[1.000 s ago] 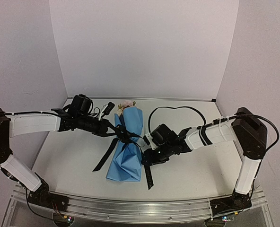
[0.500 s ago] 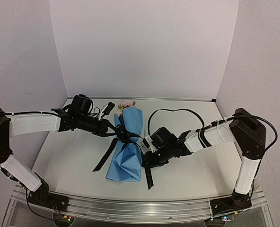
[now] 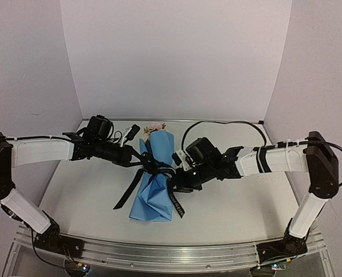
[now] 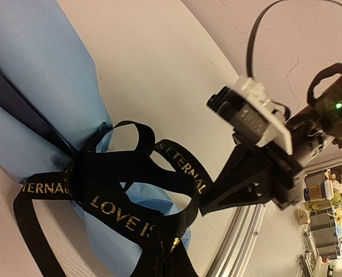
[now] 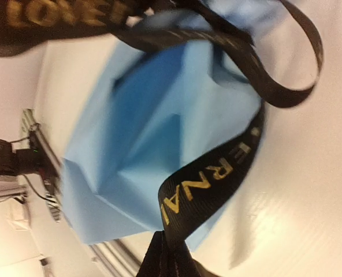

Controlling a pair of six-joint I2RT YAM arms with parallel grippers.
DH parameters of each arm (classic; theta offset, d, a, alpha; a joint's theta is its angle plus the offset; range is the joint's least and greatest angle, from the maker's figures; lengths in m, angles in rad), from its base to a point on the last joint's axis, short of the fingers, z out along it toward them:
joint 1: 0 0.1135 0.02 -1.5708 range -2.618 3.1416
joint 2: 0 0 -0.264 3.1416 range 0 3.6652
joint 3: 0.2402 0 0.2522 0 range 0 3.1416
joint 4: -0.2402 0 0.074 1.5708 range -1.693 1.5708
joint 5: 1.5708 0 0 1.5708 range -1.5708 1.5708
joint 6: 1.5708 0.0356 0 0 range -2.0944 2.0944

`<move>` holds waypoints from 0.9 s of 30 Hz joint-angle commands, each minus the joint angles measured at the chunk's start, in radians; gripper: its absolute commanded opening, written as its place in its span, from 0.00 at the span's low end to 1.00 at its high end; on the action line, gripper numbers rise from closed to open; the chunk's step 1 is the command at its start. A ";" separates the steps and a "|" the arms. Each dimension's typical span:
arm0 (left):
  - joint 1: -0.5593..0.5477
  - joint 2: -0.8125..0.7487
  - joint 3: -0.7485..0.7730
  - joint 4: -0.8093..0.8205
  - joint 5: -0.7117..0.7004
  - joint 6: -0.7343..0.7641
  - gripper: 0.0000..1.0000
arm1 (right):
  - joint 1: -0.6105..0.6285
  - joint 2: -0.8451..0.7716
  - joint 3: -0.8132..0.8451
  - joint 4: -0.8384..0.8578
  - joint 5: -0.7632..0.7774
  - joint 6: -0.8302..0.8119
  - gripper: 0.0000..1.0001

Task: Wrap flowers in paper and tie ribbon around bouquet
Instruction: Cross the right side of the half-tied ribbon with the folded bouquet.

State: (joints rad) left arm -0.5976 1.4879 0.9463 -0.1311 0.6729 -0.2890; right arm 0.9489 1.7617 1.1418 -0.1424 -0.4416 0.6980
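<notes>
The bouquet is lying along the middle of the table. The flowers are pointing to the far side, and the flared blue paper is opening toward the near edge. This orientation is presenting the narrow waist sideways, so each arm is reaching it from its own side.

The black ribbon is circling that waist in several slack loops, and no tight knot is showing yet. One free tail is trailing to the near left across the table.

The left gripper is sitting clenched at the left of the waist. In the left wrist view the strands are converging toward its fingers, so it is judged to be pinching the ribbon and anchoring the band against pull.

The right gripper is sitting just right of the waist, clamped on another strand. The right wrist view is showing the lettered ribbon running straight into its closed fingertips.

Judgement: the tying step is under way. The opposed grips are allowing the loops to be drawn tight. An uneven pull is likely to drag the light bundle sideways or crease the paper.
</notes>
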 commanded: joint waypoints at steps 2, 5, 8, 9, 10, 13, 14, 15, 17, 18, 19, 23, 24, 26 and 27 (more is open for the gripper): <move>-0.003 -0.042 0.017 0.013 -0.016 0.006 0.00 | -0.006 0.041 0.163 -0.010 -0.091 0.215 0.00; -0.004 -0.047 0.016 0.014 -0.018 0.005 0.00 | -0.014 0.101 0.237 -0.005 -0.104 0.338 0.00; -0.004 -0.050 0.016 0.016 -0.016 0.006 0.00 | -0.030 0.119 0.267 0.018 -0.084 0.386 0.00; -0.003 -0.051 0.015 0.017 -0.015 0.007 0.00 | -0.037 0.122 0.274 0.021 -0.073 0.394 0.00; -0.003 -0.051 0.015 0.017 -0.015 0.007 0.00 | -0.048 0.126 0.279 0.022 -0.068 0.403 0.00; -0.003 -0.054 0.017 0.016 -0.015 0.008 0.00 | -0.076 0.140 0.284 0.034 -0.074 0.406 0.00; -0.003 -0.055 0.015 0.018 -0.015 0.008 0.00 | -0.083 0.146 0.289 0.036 -0.076 0.399 0.00; -0.003 -0.055 0.014 0.021 -0.015 0.008 0.00 | -0.091 0.155 0.297 0.037 -0.079 0.391 0.00; -0.004 -0.051 0.015 0.023 -0.011 0.007 0.00 | -0.103 0.184 0.315 0.038 -0.092 0.384 0.00; -0.003 -0.048 0.017 0.021 -0.010 0.007 0.00 | -0.108 0.200 0.323 0.039 -0.095 0.384 0.00; -0.004 -0.048 0.019 0.020 -0.009 0.007 0.00 | -0.111 0.212 0.327 0.040 -0.098 0.386 0.00; -0.003 -0.055 0.026 0.010 -0.015 0.012 0.00 | -0.115 0.240 0.326 0.054 -0.104 0.415 0.00; -0.003 -0.056 0.026 0.007 -0.017 0.015 0.00 | -0.116 0.241 0.321 0.057 -0.100 0.420 0.00; -0.004 -0.057 0.028 0.002 -0.016 0.017 0.00 | -0.116 0.240 0.307 0.065 -0.091 0.434 0.00; -0.003 -0.056 0.029 0.000 -0.016 0.017 0.00 | -0.117 0.241 0.301 0.074 -0.091 0.440 0.00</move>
State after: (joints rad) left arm -0.5976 1.4686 0.9463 -0.1310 0.6589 -0.2878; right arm 0.8298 2.0020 1.4397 -0.1141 -0.5317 1.1052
